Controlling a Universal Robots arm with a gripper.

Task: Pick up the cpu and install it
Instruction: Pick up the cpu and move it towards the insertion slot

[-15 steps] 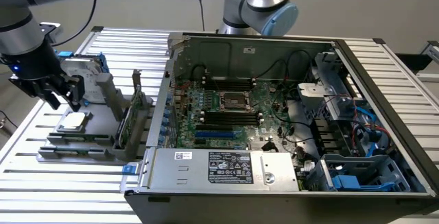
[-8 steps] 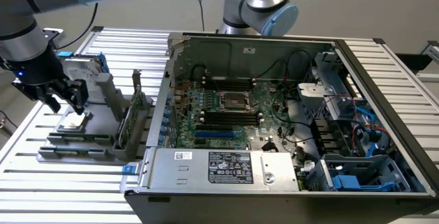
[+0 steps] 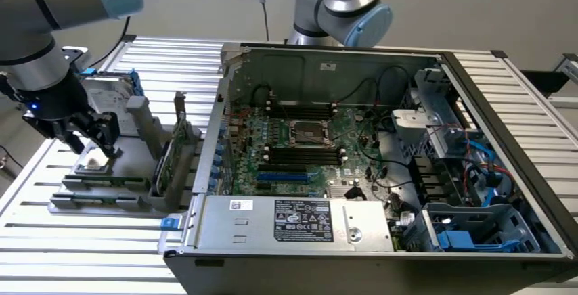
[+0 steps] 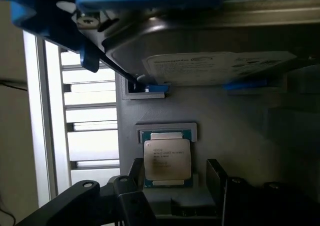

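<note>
pale grey wall (image 3: 497, 4) backs a slatted aluminium table (image 3: 81, 241), whose ribs run under everything in the exterior view. most of the table is taken by an open computer case (image 3: 361, 53) lying on its side. inside it are a green motherboard (image 3: 361, 139) with a square metal socket (image 3: 307, 132) in the middle, a labelled power supply (image 3: 298, 224) along the near edge, and loose black and blue cables towards the exterior view's right. a second robot arm (image 3: 348, 7) stands behind the case.

on the exterior view's left, just beside the case, sits a grey fixture (image 3: 99, 197). it carries an upright hard drive (image 3: 113, 92) with blue brackets at the back and two upright cards (image 3: 173, 160) on the side nearest the case. the cpu (image 3: 93, 164) lies flat in a shallow recess of this fixture, metal top up, in front of the hard drive.

the gripper (image 3: 93, 149) hangs straight over the cpu with its jaws spread wide. in the wrist view its dark fingers (image 4: 217, 181) stand on either side of the cpu (image 4: 167, 159), with a gap visible on at least one side, and nothing is clamped between them. the hard drive (image 4: 210, 40) looms close beyond the chip.
</note>
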